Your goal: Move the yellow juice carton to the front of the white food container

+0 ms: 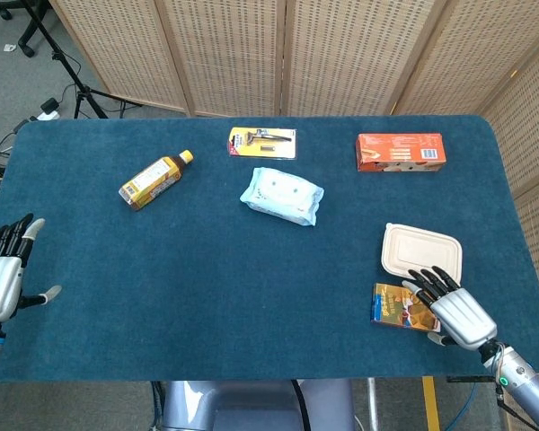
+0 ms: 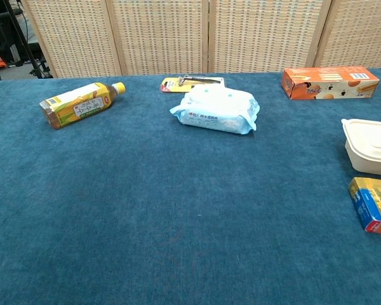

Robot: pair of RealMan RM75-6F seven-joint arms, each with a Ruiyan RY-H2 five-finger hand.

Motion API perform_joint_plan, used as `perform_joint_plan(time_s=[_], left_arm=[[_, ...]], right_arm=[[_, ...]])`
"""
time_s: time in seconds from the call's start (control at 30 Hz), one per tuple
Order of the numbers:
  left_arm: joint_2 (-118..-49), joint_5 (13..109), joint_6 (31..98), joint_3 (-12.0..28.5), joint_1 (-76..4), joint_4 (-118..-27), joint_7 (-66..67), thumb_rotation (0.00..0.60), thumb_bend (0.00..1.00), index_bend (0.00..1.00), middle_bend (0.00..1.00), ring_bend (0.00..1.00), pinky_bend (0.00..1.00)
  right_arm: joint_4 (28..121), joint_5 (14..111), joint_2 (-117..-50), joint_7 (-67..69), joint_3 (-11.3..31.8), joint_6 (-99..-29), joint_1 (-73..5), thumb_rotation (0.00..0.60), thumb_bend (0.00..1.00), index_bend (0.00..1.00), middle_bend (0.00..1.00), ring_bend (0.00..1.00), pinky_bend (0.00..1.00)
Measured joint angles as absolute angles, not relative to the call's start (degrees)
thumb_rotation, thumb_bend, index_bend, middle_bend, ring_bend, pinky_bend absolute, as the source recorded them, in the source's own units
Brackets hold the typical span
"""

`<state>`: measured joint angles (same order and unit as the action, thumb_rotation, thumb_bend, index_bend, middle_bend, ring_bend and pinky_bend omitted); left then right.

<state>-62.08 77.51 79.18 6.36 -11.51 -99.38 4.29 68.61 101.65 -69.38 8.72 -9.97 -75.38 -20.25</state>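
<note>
The yellow juice carton (image 1: 395,305) (image 2: 374,203) lies flat on the blue table cloth, just in front of the white food container (image 1: 421,254) (image 2: 370,154). My right hand (image 1: 454,308) hovers over the carton's right end with its fingers spread, holding nothing. In the chest view the right hand does not show. My left hand (image 1: 4,274) stays at the table's left front edge, fingers apart and empty.
A tea bottle (image 1: 154,180) lies at the left. A wet-wipes pack (image 1: 282,195) sits mid-table, with a razor pack (image 1: 262,141) behind it. An orange box (image 1: 400,152) stands at the back right. The table's front edge (image 1: 251,377) is close to the carton.
</note>
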Motion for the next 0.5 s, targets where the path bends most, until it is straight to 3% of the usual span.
perform_joint_plan(time_s=[0.3,0.43,0.5], left_arm=[[-61.9,78.21,79.86,6.25,-11.21,-99.58,3.75,0.6,0.0,0.0,0.0,0.0,0.0],[-61.94,78.93,80.87,6.17,-10.84,-99.64,3.61,0.6,0.0,0.0,0.0,0.0,0.0],[-62.09,79.46,81.85,6.12,-10.52,-99.65,3.8,0.6,0.0,0.0,0.0,0.0,0.0]], right_arm=[[70.89,102.5,-65.88,9.75,-9.54,-81.65,-18.41,0.6,0.16,0.07,0.0,0.0,0.0],[76.21,102.25,-61.68,9.47,-8.05,-86.08,-17.27,0.6,0.01,0.01,0.0,0.0,0.0],[78.81,101.37,-60.13,8.99,-7.15,-87.31,-16.66,0.6,0.0,0.0,0.0,0.0,0.0]])
